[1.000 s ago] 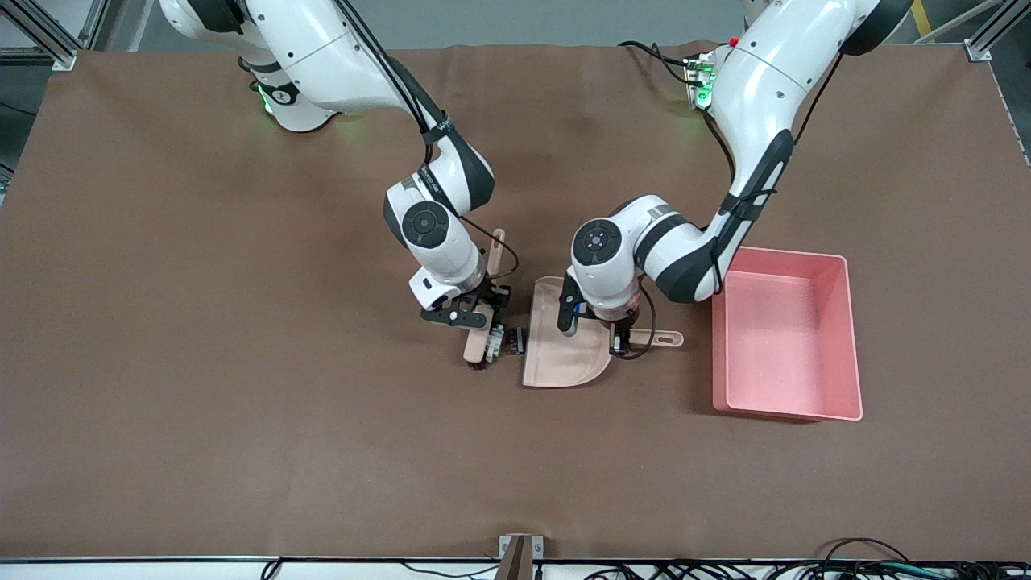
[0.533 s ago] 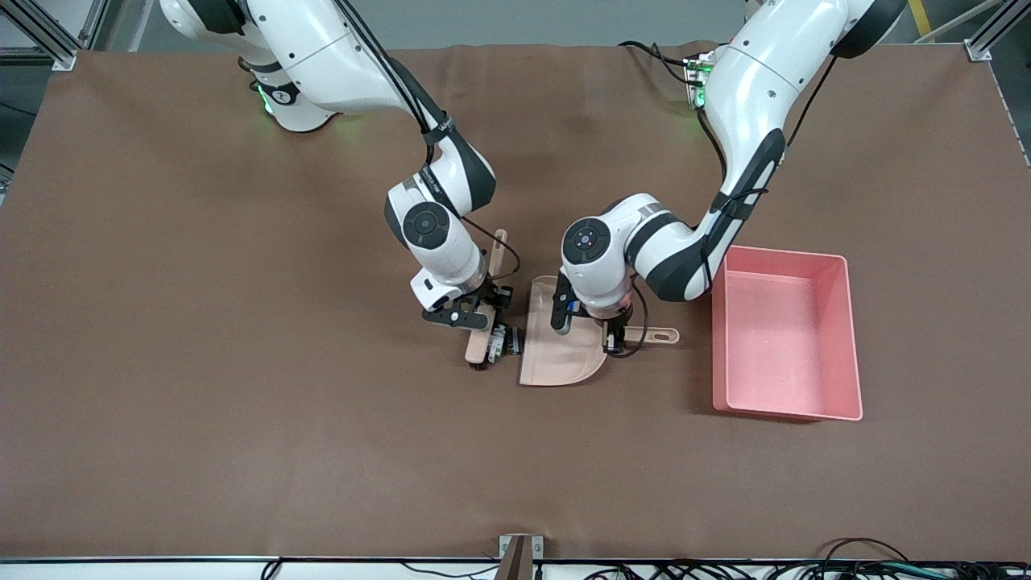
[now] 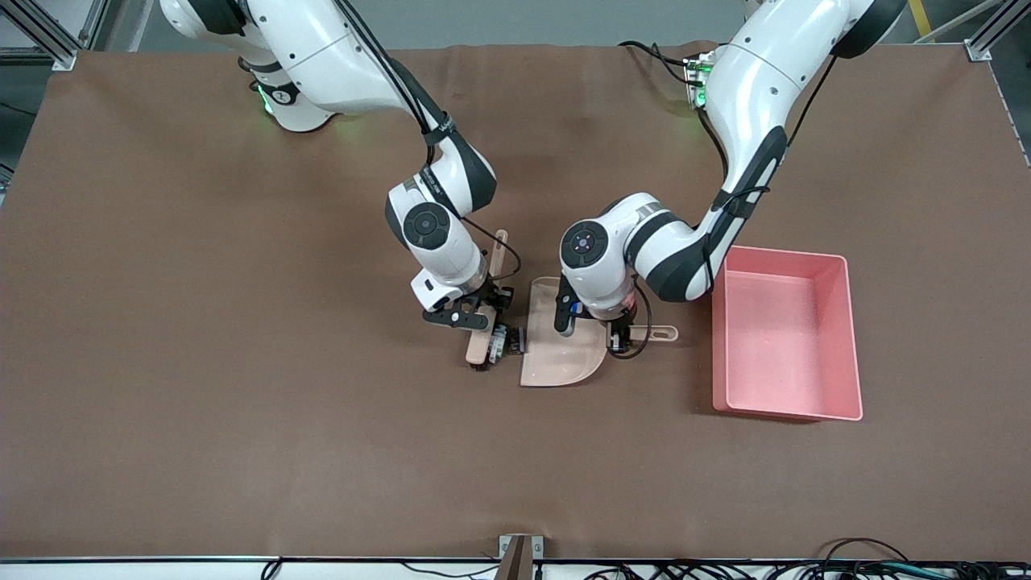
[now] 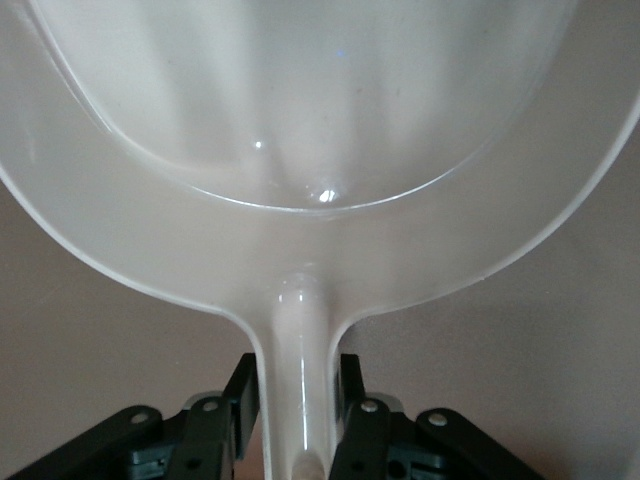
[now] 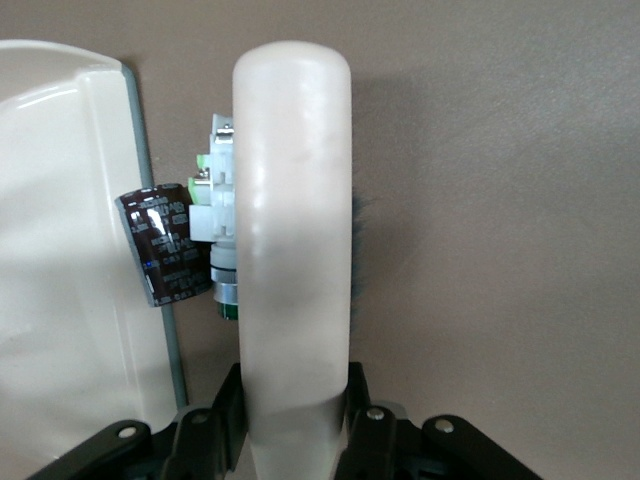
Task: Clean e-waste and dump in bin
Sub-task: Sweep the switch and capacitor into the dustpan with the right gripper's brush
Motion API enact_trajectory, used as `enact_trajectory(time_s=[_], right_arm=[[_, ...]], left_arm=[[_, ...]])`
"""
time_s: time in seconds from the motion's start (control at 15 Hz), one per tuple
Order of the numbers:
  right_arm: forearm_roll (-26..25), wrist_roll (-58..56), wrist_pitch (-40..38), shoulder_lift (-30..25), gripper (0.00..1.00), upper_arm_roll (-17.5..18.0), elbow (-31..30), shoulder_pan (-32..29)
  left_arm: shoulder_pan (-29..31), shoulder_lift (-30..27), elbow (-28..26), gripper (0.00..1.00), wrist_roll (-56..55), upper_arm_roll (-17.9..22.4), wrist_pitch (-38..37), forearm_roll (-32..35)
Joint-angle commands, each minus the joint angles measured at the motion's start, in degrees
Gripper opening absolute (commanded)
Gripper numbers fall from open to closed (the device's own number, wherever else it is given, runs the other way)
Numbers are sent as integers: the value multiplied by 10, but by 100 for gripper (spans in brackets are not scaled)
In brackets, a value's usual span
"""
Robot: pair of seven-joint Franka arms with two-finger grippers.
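Two grippers: both low over the middle of the brown table (image 3: 201, 362), each clamped on a tool.
Right gripper (image 3: 482, 310): fingers (image 5: 222, 415) pressed tight on both sides of the brush (image 3: 482, 342) handle; the brush head is down on the table.
Left gripper (image 3: 619, 334): fingers (image 4: 240, 420) pinched against the thin handle of the beige dustpan (image 3: 564, 358), just where the handle leaves the pan.
Brush: its pale back fills the middle of the right wrist view, with dark bristles showing along one edge.
E-waste, white-grey part (image 5: 215, 195): pressed against the side of the brush, green bits showing at its ends; it lies between brush and dustpan.
E-waste, dark block (image 5: 165, 242): touching the white-grey part and resting across the dustpan's open edge, partly over the lip.
Dustpan: flat on the table, open edge toward the brush, handle pointing to the left arm's end of the table; its inside looks bare apart from the dark block at the lip.
Bin (image 3: 785, 334): the pink tub stands near the dustpan handle, toward the left arm's end, apart from it.
In the way: the brush hides much of the white-grey part in the right wrist view; both wrists cover parts of their tools in the front view.
Table edge: cables (image 3: 846, 568) lie along the edge nearest the front camera.
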Motion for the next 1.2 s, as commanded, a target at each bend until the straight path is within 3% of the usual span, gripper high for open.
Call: enact_trajectory(time_s=[0.0, 0.53, 1.13], right_arm=[[36, 6, 2, 5, 0, 9, 14, 4], [44, 10, 12, 26, 0, 11, 48, 27], [88, 10, 13, 32, 0, 12, 68, 48]], left_arm=[[-5, 7, 16, 38, 0, 0, -14, 1], [-5, 11, 16, 37, -4, 0, -14, 1], [-5, 12, 16, 37, -6, 0, -14, 1]])
